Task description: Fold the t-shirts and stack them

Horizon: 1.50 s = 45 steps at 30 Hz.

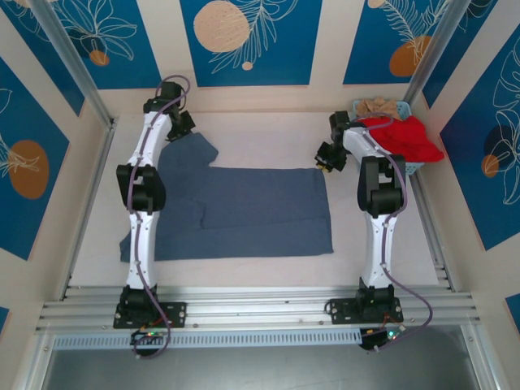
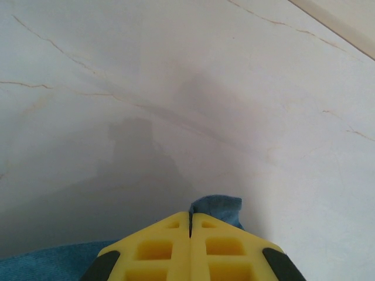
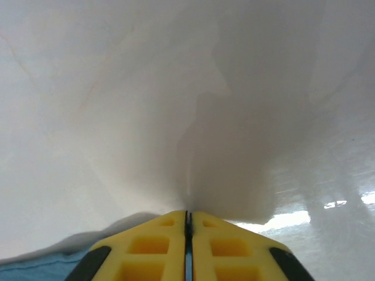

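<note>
Fabric: the blue t-shirt (image 1: 260,211) lies flat except for its raised far left part, long axis left-right. Left gripper (image 2: 189,214) and right gripper (image 3: 187,214) each clamp a far corner.

Left arm (image 1: 140,236) & right arm (image 1: 379,236): white links, blk joint housings, purple cable (image 1: 135,203) along ea., blk base plates (image 1: 150,314); left gripper (image 2: 189,214), right gripper (image 3: 188,213): yellow fingers (image 2: 153,250) w/ square recesses, blk outer corners.

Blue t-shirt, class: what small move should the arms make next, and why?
The left gripper and right gripper are each shut on the far edge of the blue t-shirt, which lies flat except for its raised far left part. So probably lift both slightly, together; raising that edge could start a fold toward the near edge.
</note>
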Each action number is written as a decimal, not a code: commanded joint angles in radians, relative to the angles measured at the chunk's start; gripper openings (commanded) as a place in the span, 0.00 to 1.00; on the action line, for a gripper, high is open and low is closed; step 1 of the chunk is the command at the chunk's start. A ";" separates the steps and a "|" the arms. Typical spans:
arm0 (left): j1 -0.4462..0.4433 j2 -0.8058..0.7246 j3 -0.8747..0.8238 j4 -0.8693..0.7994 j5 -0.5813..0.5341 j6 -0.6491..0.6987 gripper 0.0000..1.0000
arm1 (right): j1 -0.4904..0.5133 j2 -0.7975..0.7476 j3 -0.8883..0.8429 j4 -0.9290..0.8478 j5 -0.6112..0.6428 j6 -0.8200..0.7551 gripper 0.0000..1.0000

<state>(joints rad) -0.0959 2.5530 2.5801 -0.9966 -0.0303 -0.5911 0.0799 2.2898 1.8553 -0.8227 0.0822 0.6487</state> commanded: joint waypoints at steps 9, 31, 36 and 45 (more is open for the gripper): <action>0.004 -0.166 -0.115 -0.093 -0.063 0.066 0.00 | 0.027 -0.088 -0.011 -0.020 0.062 -0.086 0.00; 0.038 -0.831 -0.979 -0.054 -0.144 0.082 0.00 | 0.042 -0.453 -0.436 0.094 0.018 -0.064 0.00; 0.048 -0.980 -1.143 -0.064 -0.162 0.074 0.00 | 0.046 -0.531 -0.553 0.095 0.027 -0.028 0.00; 0.059 -1.147 -1.355 -0.086 -0.204 0.069 0.00 | 0.050 -0.603 -0.674 0.086 0.042 -0.020 0.00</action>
<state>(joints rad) -0.0494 1.4452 1.2705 -1.0508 -0.1970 -0.5167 0.1215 1.7256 1.2129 -0.7246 0.1280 0.6098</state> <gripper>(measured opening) 0.040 0.047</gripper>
